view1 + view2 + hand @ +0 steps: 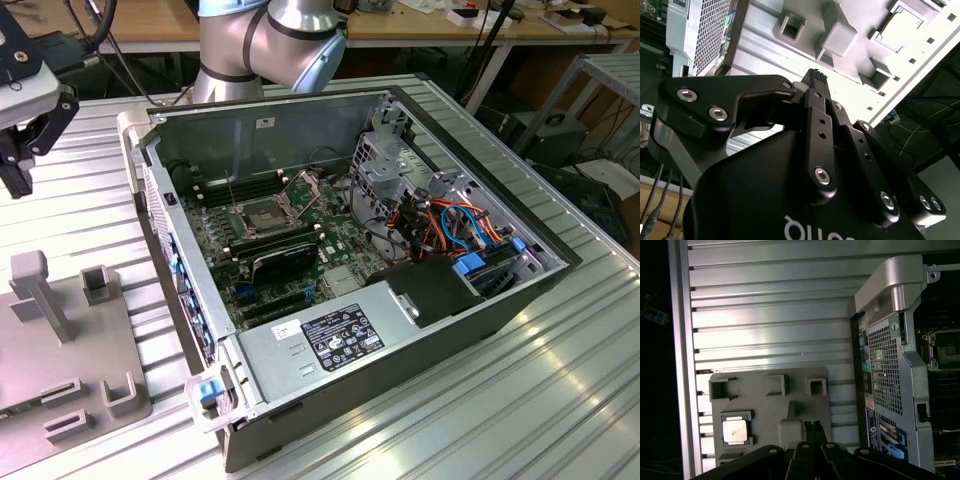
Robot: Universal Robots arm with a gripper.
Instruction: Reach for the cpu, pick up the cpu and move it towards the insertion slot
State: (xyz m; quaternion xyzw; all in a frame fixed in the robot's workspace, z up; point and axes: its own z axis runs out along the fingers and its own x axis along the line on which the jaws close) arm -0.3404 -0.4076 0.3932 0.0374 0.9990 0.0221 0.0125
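The cpu (735, 431) lies flat, pale face up, in a shallow square pocket of a grey holder plate (765, 390) that rests on the ribbed metal bench (765, 315). The pocket probably keeps the chip in one known spot and level, so it can be taken from above without sliding away. Other pockets and raised blocks share the plate, most likely seats for other parts

The tool (811, 426) hangs above this plate with its two fingertips pressed together and nothing between them. It is not over the chip. In the first wrist view its tips point at a raised block near the middle of the plate, and the cpu sits off to the side, apart from the tips, on the side away from the computer case (890, 365). The chip is untouched

The open case lies on its side on the bench next to the holder. Inside it, the exterior view shows the insertion slot (262, 215) with its metal plate swung up, which leaves the dark centre bare to take the chip. The slot is well apart from both the tool and the cpu
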